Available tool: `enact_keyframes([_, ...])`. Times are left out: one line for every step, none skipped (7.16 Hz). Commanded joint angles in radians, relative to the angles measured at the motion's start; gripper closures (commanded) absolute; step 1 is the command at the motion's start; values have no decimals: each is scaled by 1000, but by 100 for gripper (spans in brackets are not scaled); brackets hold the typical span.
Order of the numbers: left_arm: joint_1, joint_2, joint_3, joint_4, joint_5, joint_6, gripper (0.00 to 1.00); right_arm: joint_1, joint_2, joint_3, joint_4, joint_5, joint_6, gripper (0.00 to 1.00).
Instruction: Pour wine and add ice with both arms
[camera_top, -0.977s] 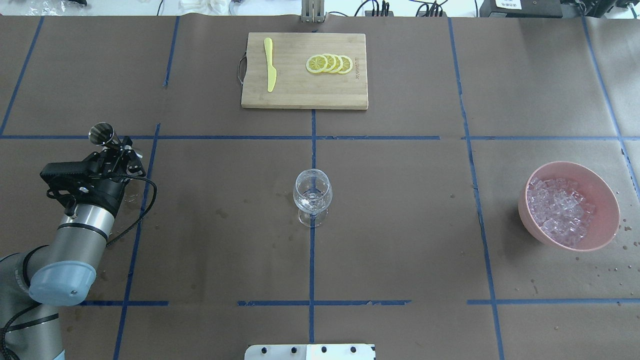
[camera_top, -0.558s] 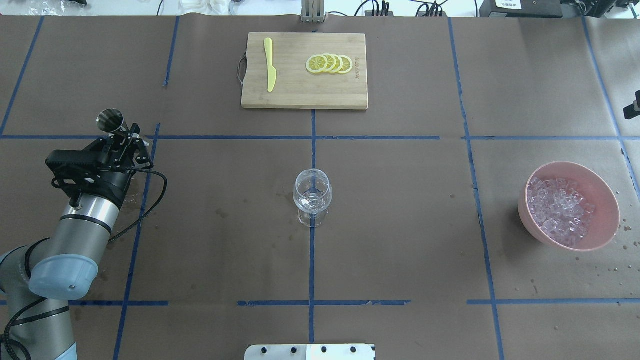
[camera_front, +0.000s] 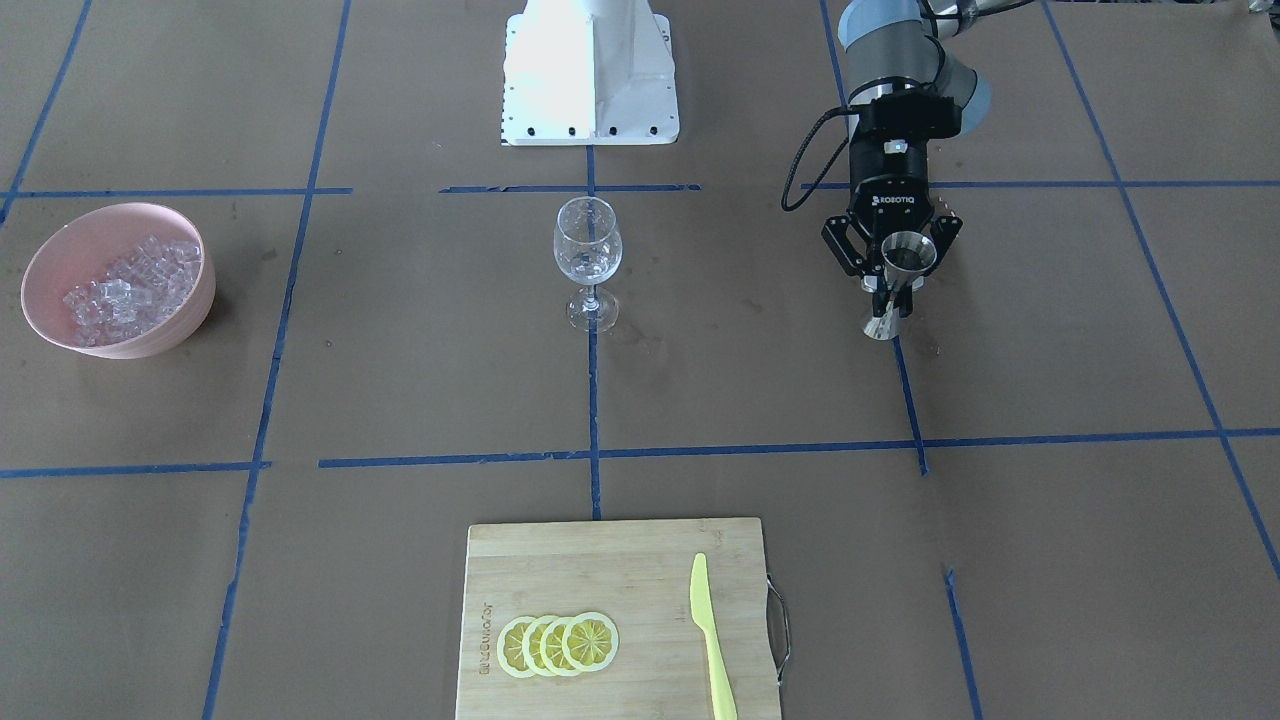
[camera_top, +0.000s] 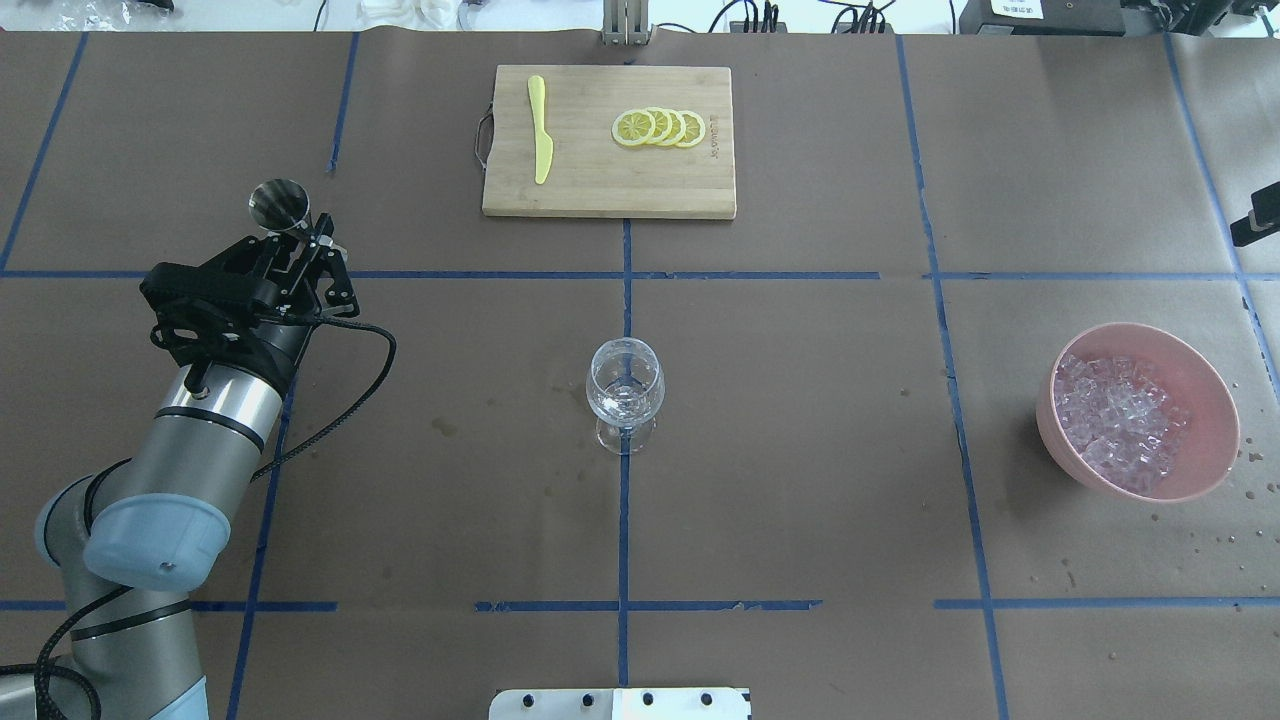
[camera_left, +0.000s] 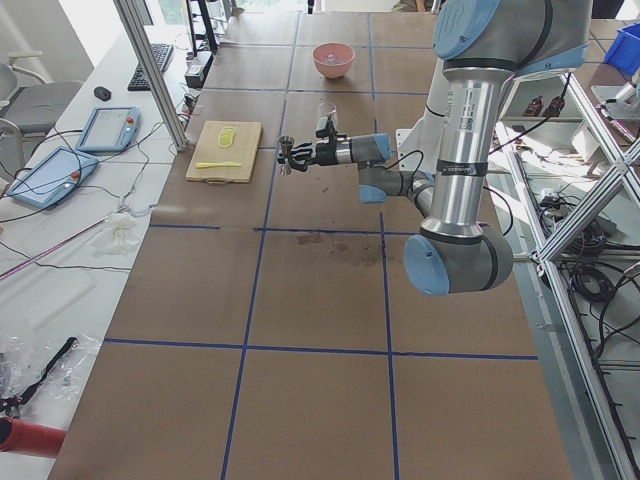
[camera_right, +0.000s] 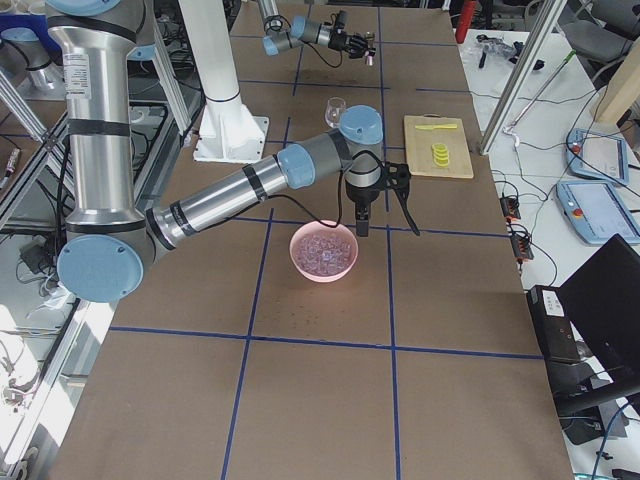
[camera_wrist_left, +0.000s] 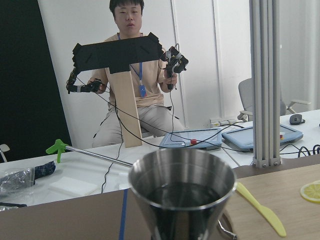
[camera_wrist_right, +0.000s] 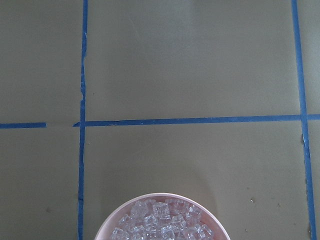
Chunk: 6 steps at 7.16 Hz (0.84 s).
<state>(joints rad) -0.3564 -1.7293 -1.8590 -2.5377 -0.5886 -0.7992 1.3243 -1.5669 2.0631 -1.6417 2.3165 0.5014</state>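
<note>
My left gripper (camera_top: 297, 243) is shut on the waist of a steel jigger (camera_top: 279, 203) and holds it upright above the table, left of the wine glass (camera_top: 624, 392). In the left wrist view the jigger (camera_wrist_left: 182, 200) holds clear wine (camera_wrist_left: 183, 192). The clear glass (camera_front: 588, 250) stands at the table's middle. A pink bowl (camera_top: 1215, 395) on the right holds a heap of ice cubes (camera_top: 1118, 412). My right gripper (camera_right: 385, 222) hangs near the bowl (camera_right: 323, 262); it is wide open. Its wrist view shows the ice (camera_wrist_right: 160, 225) at the bottom edge.
A bamboo cutting board (camera_top: 608, 185) with a yellow knife (camera_top: 540, 128) and lemon slices (camera_top: 658, 128) lies at the far middle. The white pedestal (camera_front: 590, 70) stands at the robot's side. Wet spots mark the paper near the bowl.
My left gripper has carried the jigger forward and to the right, away from the robot's side. A black part of the right arm has come in at the overhead view's right edge.
</note>
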Motion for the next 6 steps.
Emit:
enact_keyframes([5,-7,-69,11,-69,38,100,-7,2,9,-1,0,2,0])
enact_keyframes([5,-7,-106,26,-121,41,100,-7,4,9,-4,12,3,0])
enact_keyframes([7,-9,-149,92,-146,41,100,-7,7,6,-6,29,3,0])
enact_keyframes([8,-42,-170,174,-154,41,100,-7,7,11,-4,20,8,0])
enact_keyframes([11,-83,-169,253,-152,41,100,-7,7,11,-4,17,28,0])
enact_keyframes([19,-119,-170,314,-152,40,100,-7,7,14,-3,15,29,0])
